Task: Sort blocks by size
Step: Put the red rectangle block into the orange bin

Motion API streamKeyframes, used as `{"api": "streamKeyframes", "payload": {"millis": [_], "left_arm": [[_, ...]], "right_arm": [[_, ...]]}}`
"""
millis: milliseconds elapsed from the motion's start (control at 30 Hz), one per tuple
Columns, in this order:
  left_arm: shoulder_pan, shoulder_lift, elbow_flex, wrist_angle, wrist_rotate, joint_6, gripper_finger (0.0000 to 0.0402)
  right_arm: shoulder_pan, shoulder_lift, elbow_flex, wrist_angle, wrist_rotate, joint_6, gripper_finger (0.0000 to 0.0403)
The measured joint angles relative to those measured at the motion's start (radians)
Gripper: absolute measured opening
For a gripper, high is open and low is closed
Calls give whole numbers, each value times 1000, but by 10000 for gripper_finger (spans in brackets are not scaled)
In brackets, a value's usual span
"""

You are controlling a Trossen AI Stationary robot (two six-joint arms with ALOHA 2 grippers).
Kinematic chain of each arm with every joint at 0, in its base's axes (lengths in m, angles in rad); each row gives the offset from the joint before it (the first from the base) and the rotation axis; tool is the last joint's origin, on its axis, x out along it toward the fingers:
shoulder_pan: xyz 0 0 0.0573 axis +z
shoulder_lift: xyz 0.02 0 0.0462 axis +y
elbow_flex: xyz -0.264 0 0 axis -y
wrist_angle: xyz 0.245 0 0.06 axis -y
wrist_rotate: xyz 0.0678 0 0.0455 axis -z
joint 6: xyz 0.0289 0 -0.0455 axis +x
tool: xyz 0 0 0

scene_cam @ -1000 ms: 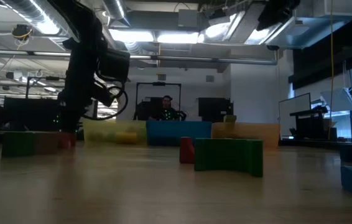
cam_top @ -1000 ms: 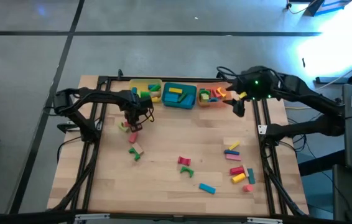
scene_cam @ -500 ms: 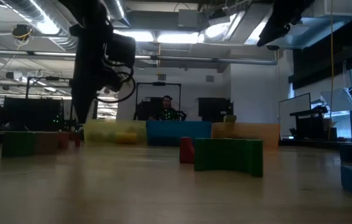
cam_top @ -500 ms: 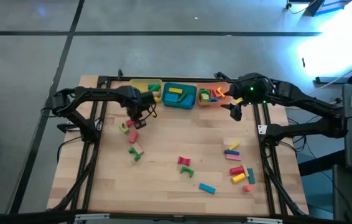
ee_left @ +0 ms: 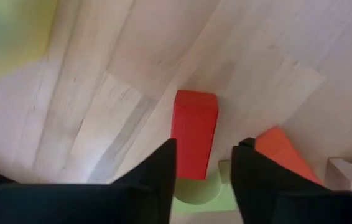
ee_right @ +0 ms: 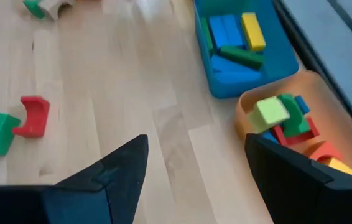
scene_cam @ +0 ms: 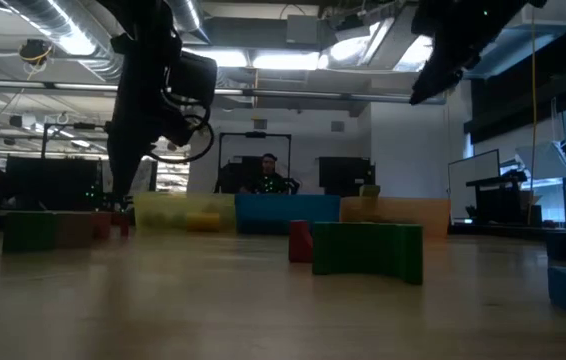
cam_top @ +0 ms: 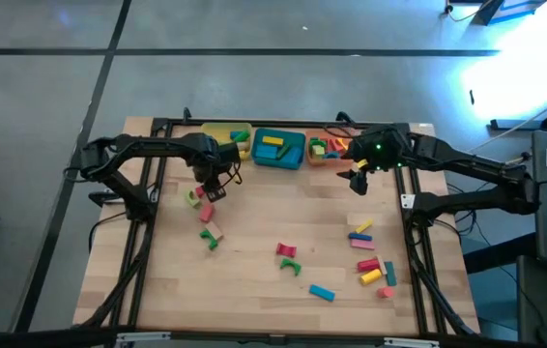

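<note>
Blocks (cam_top: pixel 368 253) are spread over the wooden table (cam_top: pixel 254 300). Nearest the front edge a blue bar (cam_top: pixel 322 292) lies alone. A little farther in a red arch (cam_top: pixel 286 250) and a green arch (cam_top: pixel 290 265) lie together near the middle, and a mixed cluster of yellow, red, green and blue pieces lies toward the right side. On the left side a tan and green pair (cam_top: pixel 212 238) lies on the wood, well apart from these.

Beyond that pair, the left gripper (cam_top: pixel 210 189) is low over another small group. Its wrist view shows the two dark fingers (ee_left: pixel 154 174) parted, standing to either side of an upright red bar (ee_left: pixel 194 132), with no clear contact, so the bar looks released rather than gripped. A pale green arch (ee_left: pixel 198 190), an orange-red piece (ee_left: pixel 282 155) and a cream piece (ee_left: pixel 350 174) lie just beside it.

Farther back, along the far edge, three trays stand in a row: yellow tray (cam_top: pixel 217 130), teal tray (cam_top: pixel 278 150), orange tray (cam_top: pixel 330 150), each already holding blocks. The right gripper (cam_top: pixel 359 181) hovers above the table just in front of the orange tray, its fingers (ee_right: pixel 111 171) spread wide with nothing between them.

In the low view a person (scene_cam: pixel 267 172) sits behind the trays in the room.
</note>
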Motion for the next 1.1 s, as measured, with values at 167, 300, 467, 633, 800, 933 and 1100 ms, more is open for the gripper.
{"api": "streamKeyframes", "payload": {"millis": [167,300,467,633,800,933,1100], "left_arm": [[0,0,-32,26,0,15,176],[0,0,-83,36,0,25,200],[0,0,-131,81,0,25,216],[0,0,-158,148,-1,73,219],[3,0,-205,268,-1,104,219],[3,0,-237,320,-4,104,218],[4,-1,-258,315,-20,100,184]], "right_arm": [[0,0,-33,-3,-1,0,269],[0,0,-46,-2,-5,0,269],[0,0,-49,7,-5,0,269],[0,0,-49,52,-5,-1,269],[0,0,-49,54,-5,-1,269],[0,0,-49,54,-5,-1,269],[0,0,-49,54,-5,-1,269]]}}
